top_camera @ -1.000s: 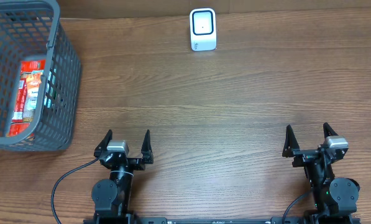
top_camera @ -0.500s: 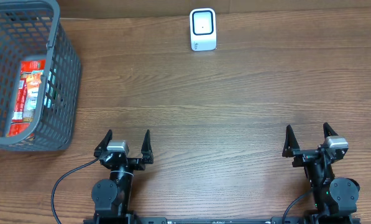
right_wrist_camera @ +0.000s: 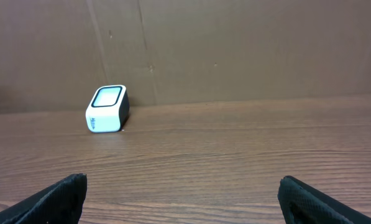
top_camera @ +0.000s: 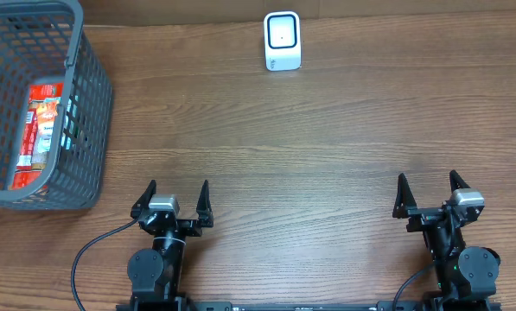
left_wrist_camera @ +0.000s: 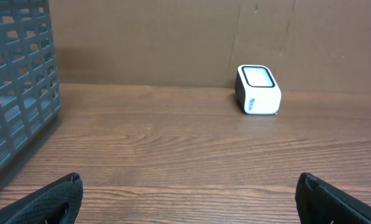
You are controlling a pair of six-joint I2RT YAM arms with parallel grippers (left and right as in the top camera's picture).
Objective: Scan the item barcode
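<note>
Currently both arms are held well above the table; left tool (top_camera: 178, 186) and right tool (top_camera: 428, 178) wide, empty. Overhead alone looks into the basket (top_camera: 93, 112) at the red packet (top_camera: 41, 130).

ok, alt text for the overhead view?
Left gripper and right gripper sit open and empty at the near edge of a wooden table. A grey basket far left holds a red packet; a white scanner stands at the far edge.
</note>
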